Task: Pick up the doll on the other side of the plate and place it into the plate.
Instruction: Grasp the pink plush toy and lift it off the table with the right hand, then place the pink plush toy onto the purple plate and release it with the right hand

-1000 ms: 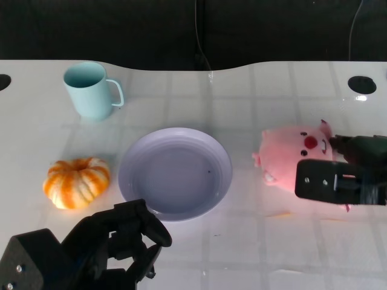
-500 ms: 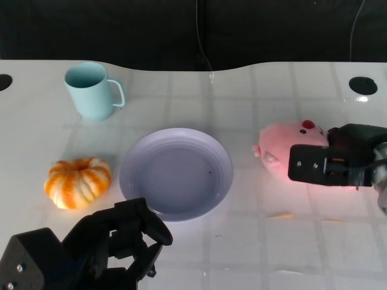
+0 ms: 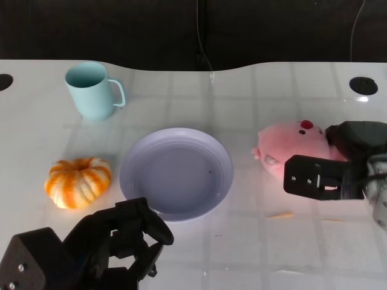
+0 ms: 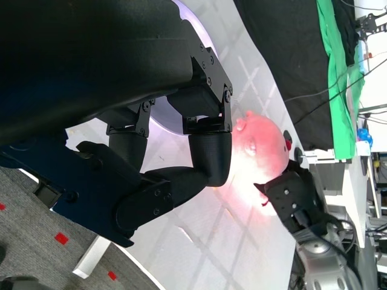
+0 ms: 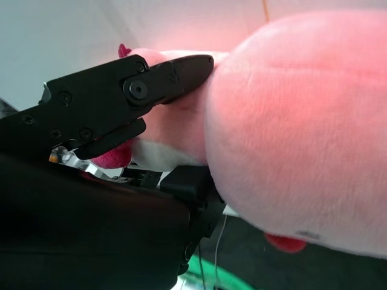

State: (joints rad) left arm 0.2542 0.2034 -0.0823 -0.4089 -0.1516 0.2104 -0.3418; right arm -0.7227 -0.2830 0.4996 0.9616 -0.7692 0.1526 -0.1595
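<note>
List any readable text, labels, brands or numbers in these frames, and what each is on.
None can be read.
Mug, plate, pumpkin: no print visible.
Pink doll: a small white tag shows in the right wrist view, too blurred to tell whether it bears text.
Left hand and right hand: plain black shells, only screws, no markings.

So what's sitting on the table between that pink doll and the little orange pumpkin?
The lilac plate lies between the pink doll and the pumpkin, apart from both, and nothing is on it. The head view shows this best.
</note>
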